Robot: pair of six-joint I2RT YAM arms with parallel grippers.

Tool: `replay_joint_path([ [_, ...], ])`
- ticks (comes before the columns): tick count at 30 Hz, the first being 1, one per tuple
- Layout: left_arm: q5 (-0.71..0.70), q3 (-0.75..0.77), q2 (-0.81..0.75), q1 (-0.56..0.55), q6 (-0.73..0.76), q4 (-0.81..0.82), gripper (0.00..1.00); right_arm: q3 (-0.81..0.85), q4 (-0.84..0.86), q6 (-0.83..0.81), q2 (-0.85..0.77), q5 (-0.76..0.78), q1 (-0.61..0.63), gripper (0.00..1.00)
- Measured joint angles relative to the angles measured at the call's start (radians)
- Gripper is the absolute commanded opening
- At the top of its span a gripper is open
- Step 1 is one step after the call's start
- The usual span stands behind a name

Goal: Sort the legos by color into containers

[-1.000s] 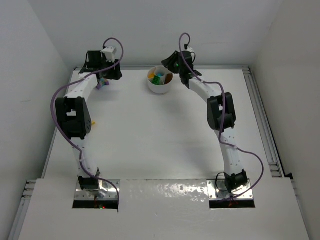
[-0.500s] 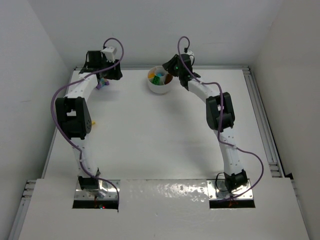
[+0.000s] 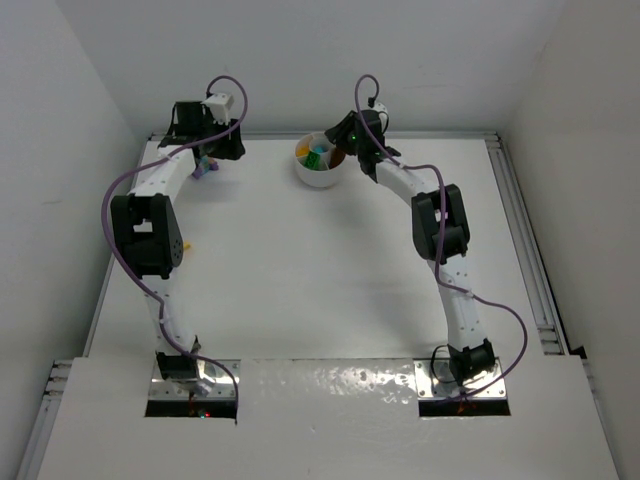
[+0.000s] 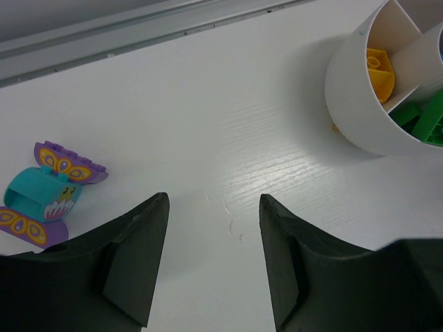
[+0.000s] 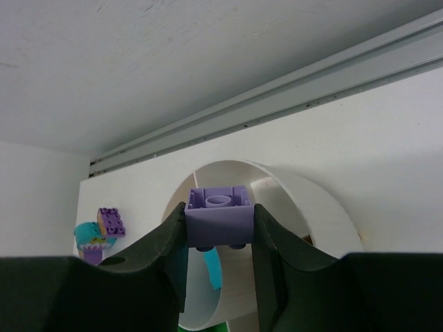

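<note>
Right fingers (image 5: 166,242) pinch a purple brick (image 5: 220,207) above the dish (image 5: 315,207) at the far edge of the surface (image 3: 300,270); left fingers (image 4: 135,242) spread, empty. Risk: off-centre release drops it into a wrong-colour compartment.

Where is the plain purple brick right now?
The purple brick is pinched between the right fingers in the right wrist view, hovering at the white dish, near the back rail.

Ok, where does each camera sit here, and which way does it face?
Top external: above and behind the bases, looking down on the table; both arms show.
Left wrist: down past the open left gripper at the butterfly piece.
Right wrist: forward over the right gripper, shut on a purple brick, toward the rail.
Both wrist views share the dish.
</note>
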Motion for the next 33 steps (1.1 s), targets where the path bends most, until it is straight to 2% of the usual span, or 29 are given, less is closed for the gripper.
replay_joint_path([
  [19, 0.015, 0.001, 0.000, 0.000, -0.004, 0.001, 0.53, 0.000, 0.000, -0.047, 0.000, -0.008, 0.001, 0.38],
  [33, 0.019, 0.006, 0.002, 0.000, -0.011, 0.001, 0.53, 0.000, 0.001, -0.073, 0.000, -0.023, 0.004, 0.44],
])
